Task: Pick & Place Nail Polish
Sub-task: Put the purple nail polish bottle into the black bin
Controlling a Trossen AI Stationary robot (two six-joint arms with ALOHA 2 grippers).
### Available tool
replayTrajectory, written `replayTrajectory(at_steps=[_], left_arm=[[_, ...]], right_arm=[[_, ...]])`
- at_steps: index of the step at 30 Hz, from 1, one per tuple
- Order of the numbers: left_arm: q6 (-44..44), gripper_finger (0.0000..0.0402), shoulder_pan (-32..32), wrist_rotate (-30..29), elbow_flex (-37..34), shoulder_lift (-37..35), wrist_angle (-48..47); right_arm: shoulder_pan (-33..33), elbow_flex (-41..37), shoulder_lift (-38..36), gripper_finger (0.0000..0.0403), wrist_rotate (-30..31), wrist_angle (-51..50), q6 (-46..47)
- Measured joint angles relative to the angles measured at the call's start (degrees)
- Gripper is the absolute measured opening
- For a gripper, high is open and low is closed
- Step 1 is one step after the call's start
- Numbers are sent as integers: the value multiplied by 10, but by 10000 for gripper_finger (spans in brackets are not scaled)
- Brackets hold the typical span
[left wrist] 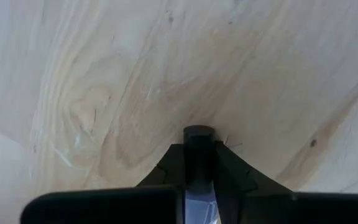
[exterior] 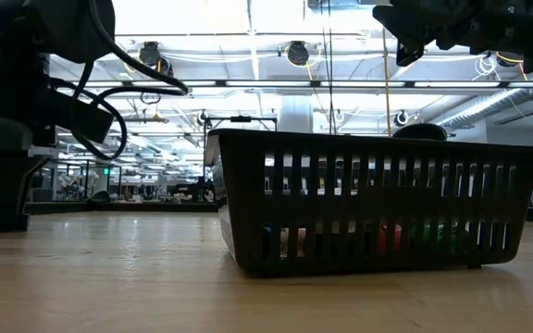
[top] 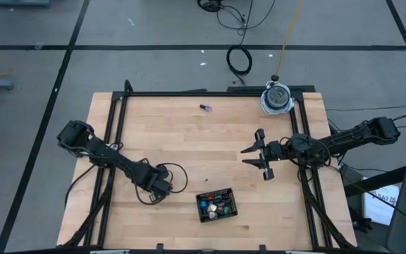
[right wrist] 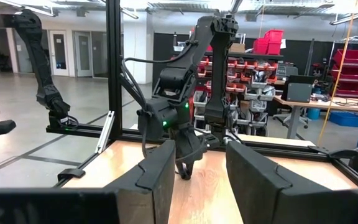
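Bottle (left wrist: pixel 199 205) between left fingers (left wrist: pixel 229 174) cut off (colour unclear).

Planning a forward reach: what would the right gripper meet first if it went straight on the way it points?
Probably the left arm: the right gripper, jaws open, points across bare table toward it. Nothing nearer shows, though depth is unclear.

Basket (exterior: pixel 378 199): black, slotted, standing on the desk (exterior: pixel 109 277)
Nail polish (exterior: pixel 391 238): coloured bottles glimpsed through the basket's slots
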Motion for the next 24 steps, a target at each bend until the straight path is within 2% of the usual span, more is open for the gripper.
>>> replayTrajectory(at_steps=[3, 6, 17, 24], left_arm=[[14, 32, -7, -26, 4, -9, 9], [12, 32, -17, -92, 12, -27, 10], [48, 32, -70, -247, 26, -175, 100], [90, 32, -99, -303, 26, -225, 157]], right_arm=[[0, 0, 0, 132, 0, -1, 0], [0, 0, 0, 132, 0, 0, 0], [0, 0, 0, 132, 2, 2, 0], [0, 0, 0, 132, 2, 3, 2]])
